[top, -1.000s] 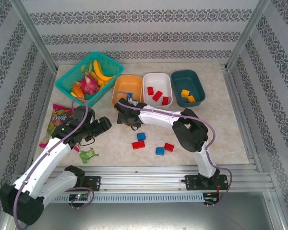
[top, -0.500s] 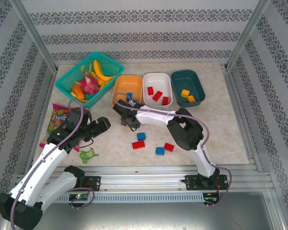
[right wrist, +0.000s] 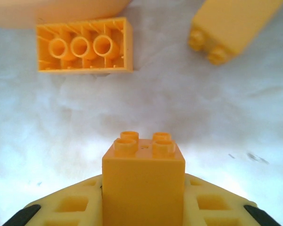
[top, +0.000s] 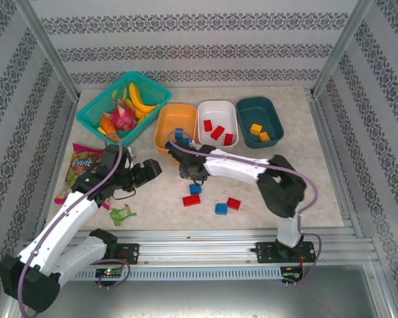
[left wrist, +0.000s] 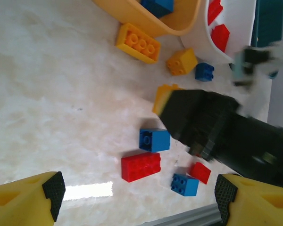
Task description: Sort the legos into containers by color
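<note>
Right tool [top: 191,172], yellow lego [right wrist: 142,183]: farther right

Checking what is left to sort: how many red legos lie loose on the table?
2. The longer red lego lies left of a blue lego; the smaller red lego lies right of it. The right arm may hide others.

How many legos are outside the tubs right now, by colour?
Orange-yellow legos: 3, counting the held lego in the right tool
Blue legos: 3
Red legos: 2
Total: 8
</note>
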{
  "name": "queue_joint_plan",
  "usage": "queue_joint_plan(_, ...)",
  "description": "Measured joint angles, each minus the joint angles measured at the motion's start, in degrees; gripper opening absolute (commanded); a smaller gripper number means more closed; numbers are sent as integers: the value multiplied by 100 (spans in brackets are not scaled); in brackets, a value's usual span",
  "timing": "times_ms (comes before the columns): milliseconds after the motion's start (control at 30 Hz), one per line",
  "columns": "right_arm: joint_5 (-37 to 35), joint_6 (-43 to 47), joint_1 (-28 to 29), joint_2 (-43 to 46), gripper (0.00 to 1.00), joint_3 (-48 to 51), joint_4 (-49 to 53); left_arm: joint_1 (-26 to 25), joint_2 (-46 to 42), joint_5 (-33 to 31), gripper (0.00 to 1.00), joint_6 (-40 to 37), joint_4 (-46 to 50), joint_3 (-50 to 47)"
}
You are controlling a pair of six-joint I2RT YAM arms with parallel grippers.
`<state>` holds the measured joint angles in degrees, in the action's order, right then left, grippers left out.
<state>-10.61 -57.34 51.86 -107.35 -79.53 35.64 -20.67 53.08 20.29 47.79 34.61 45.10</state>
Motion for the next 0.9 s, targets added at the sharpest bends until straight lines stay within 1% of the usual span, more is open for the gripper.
queue_joint_plan(100, -96, 302, -136, 922, 26, 197, 109, -205, 649, 122, 85, -2, -289, 308)
queue_joint_plan(167, -146, 555, -378, 1390, 26, 221, 136, -393, 1196, 179, 85, -11, -501, 695)
queue_joint_plan(233, -216, 859, -752, 1709, 27, 223, 140, -577, 1733, 212, 85, -37, -719, 1137)
queue_joint_plan(367, -197, 1532, -1882, 1869, 27, 229, 120, -815, 2793, 284, 85, -103, -1088, 2098)
queue_joint_plan(467, -131, 2000, -2688, 1646, 27, 173, 144, -863, 3515, 354, 84, -122, -1246, 2769)
queue_joint_plan(600, 57, 2487, -3534, 933, 27, -302, 142, -887, 4400, 439, 83, -188, -1322, 3630)
queue_joint_plan(767, 315, 2822, -4170, -109, 27, -1165, 173, -914, 5219, 564, 83, -258, -1344, 4393)
queue_joint_plan(900, 433, 3005, -4354, -960, 26, -2037, 345, -929, 5591, 590, 83, -260, -1316, 4756)
